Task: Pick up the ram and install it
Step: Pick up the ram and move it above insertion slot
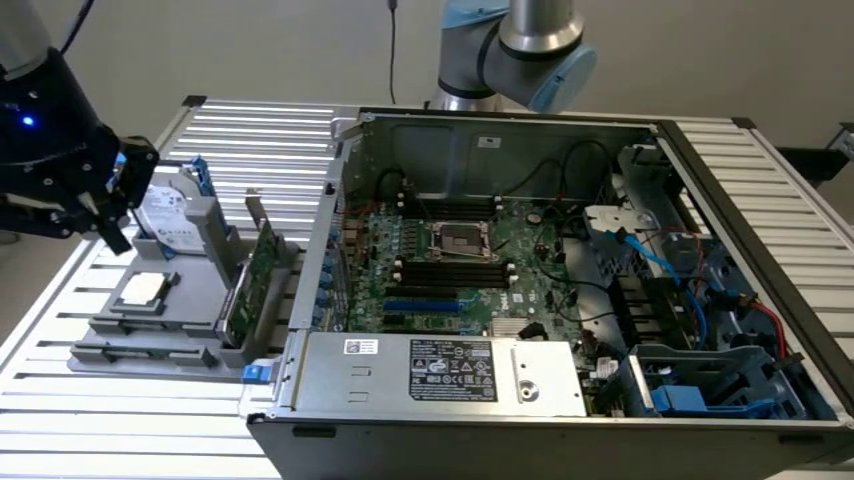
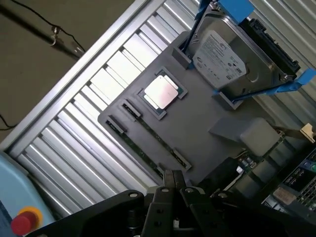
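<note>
Grey tray (image 2: 197, 123) on the slatted bench (image 2: 98, 84) holds the ram (image 2: 138, 150), a thin green stick standing on edge near the shiny square chip (image 2: 160, 91). The black hand (image 2: 174, 175) hangs above the tray, its fingers pressed together, holding nothing.

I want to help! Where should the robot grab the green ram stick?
Grip the long, thin green ram stick mid-length, across its upper edge, coming from above: it seems to stand on edge in the flat grey plastic tray, clips at both ends.
</note>
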`<state>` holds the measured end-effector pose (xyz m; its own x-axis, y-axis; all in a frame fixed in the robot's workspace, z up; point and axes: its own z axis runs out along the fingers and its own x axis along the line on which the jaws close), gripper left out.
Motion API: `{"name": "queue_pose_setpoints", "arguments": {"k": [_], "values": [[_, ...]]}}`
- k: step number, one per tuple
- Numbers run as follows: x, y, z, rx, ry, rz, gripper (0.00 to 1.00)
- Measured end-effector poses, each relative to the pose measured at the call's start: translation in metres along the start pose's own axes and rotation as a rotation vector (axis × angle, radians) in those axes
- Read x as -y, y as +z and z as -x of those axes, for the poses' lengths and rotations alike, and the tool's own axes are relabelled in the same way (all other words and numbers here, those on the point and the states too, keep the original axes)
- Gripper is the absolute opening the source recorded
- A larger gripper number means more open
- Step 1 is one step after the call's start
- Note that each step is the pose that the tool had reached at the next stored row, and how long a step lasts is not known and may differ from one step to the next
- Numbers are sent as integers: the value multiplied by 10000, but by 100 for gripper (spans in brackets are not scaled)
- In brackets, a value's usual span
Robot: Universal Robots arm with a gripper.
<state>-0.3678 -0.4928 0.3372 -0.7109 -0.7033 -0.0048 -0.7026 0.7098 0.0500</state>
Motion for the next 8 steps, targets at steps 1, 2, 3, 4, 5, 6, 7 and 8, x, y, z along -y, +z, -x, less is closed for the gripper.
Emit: {"name": "queue_pose_setpoints", "arguments": {"k": [1,2,3,4,5,6,7,8], "values": [[0,7,0,-10,-195,2,11],[1,12,0,-20,-375,3,11],[1,18,0,-30,-555,5,11],[1,23,0,-39,-734,6,11],[1,29,0,-50,-920,8,11],[2,34,0,-60,-1098,10,11],[2,40,0,-70,-1273,12,11],[2,45,0,-80,-1452,15,11]]}}
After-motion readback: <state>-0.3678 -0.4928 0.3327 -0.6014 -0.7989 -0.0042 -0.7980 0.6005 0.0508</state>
